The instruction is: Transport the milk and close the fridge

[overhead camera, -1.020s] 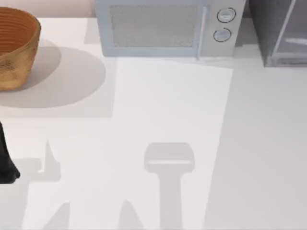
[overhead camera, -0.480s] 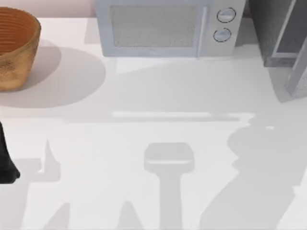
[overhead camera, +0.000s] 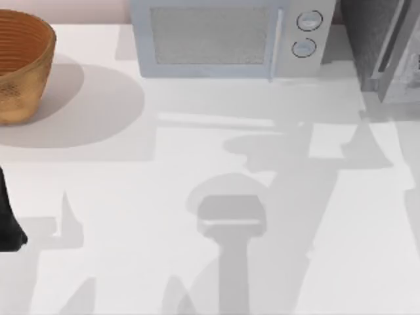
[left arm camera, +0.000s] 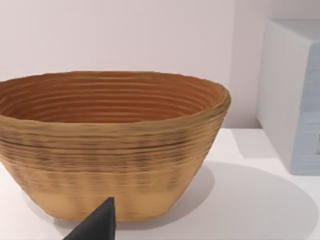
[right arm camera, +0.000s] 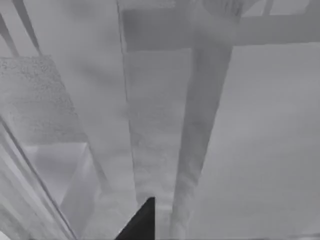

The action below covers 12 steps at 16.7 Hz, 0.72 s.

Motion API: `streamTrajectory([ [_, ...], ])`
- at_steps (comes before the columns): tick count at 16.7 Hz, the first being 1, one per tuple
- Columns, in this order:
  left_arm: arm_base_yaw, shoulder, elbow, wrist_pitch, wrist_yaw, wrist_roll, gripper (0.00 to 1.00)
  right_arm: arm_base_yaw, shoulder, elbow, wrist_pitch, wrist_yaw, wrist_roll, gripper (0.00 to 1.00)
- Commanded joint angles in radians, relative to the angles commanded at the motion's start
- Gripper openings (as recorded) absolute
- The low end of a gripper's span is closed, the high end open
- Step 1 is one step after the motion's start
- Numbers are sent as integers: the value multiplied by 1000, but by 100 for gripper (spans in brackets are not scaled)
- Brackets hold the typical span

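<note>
While the fridge [overhead camera: 384, 46] stands right of the microwave [overhead camera: 223, 38], a basket [overhead camera: 20, 65] sits far left; either gripper's state: cannot tell.

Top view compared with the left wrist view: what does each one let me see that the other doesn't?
From above, you get the microwave's front with its two knobs, the fridge at the far right, and the left arm at the table's left edge. The left wrist view adds the basket's ribbed side wall seen level, the plain wall behind it, and a dark tip of the left end effector. Both share the basket, the microwave and the white table.
</note>
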Motion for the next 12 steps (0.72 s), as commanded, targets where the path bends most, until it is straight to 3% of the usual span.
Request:
streamTrajectory([
  [5, 0, 0, 0, 0, 0, 0, 100, -14, 44, 36, -13, 4, -4, 100],
  [12, 0, 0, 0, 0, 0, 0, 100, -14, 311, 385, -80, 11, -2, 100],
])
